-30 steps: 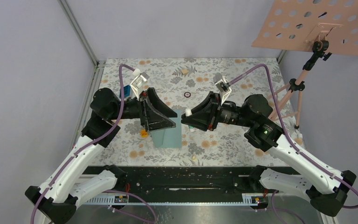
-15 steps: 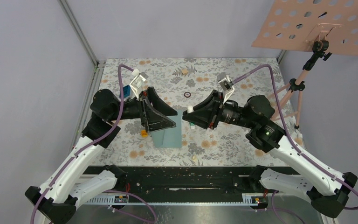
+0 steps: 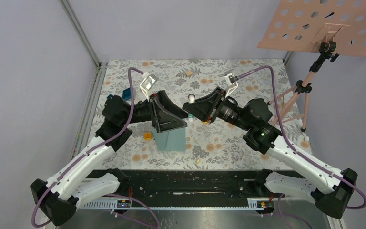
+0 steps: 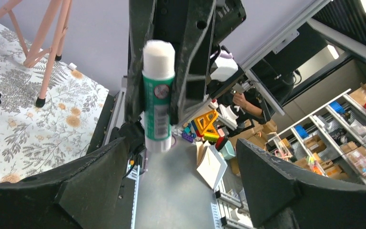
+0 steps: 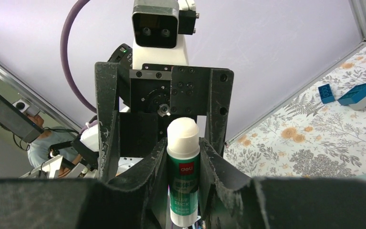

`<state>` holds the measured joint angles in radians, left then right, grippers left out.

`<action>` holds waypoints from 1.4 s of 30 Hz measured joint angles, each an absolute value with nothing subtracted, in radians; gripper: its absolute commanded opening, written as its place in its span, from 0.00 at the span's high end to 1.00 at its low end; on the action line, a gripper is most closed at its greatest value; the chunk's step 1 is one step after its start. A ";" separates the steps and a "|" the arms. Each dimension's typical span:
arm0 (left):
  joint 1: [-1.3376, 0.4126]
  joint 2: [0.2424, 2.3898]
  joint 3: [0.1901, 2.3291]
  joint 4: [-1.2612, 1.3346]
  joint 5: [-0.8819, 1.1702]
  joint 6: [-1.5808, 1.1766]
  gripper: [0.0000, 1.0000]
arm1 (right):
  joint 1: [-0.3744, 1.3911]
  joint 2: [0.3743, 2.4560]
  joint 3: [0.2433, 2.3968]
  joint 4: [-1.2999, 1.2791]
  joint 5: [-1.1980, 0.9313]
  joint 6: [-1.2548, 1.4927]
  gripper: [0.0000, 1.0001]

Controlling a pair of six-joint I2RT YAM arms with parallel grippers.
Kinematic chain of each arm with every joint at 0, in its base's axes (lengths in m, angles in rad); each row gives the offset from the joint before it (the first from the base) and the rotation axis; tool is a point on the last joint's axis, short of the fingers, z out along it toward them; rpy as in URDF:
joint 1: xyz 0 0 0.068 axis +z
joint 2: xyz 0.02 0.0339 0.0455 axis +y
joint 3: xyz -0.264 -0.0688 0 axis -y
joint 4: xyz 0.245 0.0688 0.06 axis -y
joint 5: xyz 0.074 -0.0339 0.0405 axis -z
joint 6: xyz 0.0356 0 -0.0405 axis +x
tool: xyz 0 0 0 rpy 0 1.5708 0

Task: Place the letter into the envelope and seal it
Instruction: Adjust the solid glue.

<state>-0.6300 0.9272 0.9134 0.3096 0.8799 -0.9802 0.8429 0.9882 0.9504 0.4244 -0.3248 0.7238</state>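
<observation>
The teal envelope (image 3: pixel 174 141) lies flat on the flowered table, partly under my left gripper (image 3: pixel 173 115). That gripper is open wide with nothing between its fingers (image 4: pixel 181 160). Facing it, my right gripper (image 3: pixel 198 109) is shut on a green glue stick (image 5: pixel 183 177), whose white end (image 3: pixel 190 99) points up. In the left wrist view the glue stick (image 4: pixel 158 95) hangs in the right gripper's jaws just beyond my open fingers. The letter is out of view.
Blue blocks (image 3: pixel 128 93) lie at the table's left, also in the right wrist view (image 5: pixel 360 93). A small orange piece (image 3: pixel 147 136) sits left of the envelope, a black ring (image 3: pixel 191 97) behind the grippers. A pink perforated stand (image 3: pixel 324 24) on a tripod (image 3: pixel 299 90) stands right.
The left gripper has opened wider and its arm has shifted right. The right gripper has moved the glue stick toward the back, still shut on it.
</observation>
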 measured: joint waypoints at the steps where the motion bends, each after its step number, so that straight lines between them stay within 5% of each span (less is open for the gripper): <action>1: -0.634 0.937 0.913 0.325 0.872 -0.989 0.19 | 0.845 0.997 0.950 0.435 -0.324 0.732 1.00; 5: -0.643 0.974 0.913 0.368 0.852 -1.017 0.33 | 0.850 1.011 0.950 0.466 -0.323 0.756 1.00; 11: -0.645 1.013 0.914 0.404 0.835 -1.053 0.73 | 0.855 1.017 0.950 0.501 -0.324 0.773 1.00; 17: -0.648 1.016 0.915 0.442 0.832 -1.056 1.00 | 0.855 1.016 0.942 0.509 -0.298 0.788 1.00; 19: -0.648 1.016 0.915 0.442 0.831 -1.056 1.00 | 0.855 1.015 0.940 0.511 -0.296 0.791 0.96; 22: -0.650 1.016 0.914 0.440 0.828 -1.056 1.00 | 0.856 1.008 0.938 0.500 -0.291 0.794 0.64; 27: -0.654 1.011 0.914 0.438 0.803 -1.060 1.00 | 0.858 0.980 0.933 0.452 -0.272 0.785 0.39; 42: -0.652 0.982 0.914 0.439 0.764 -1.060 1.00 | 0.859 0.892 0.898 0.376 -0.221 0.750 0.34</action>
<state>-0.6518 0.9817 0.9138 0.4385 0.7639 -1.0599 0.8585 0.8925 0.8978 0.3763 -0.2207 0.7498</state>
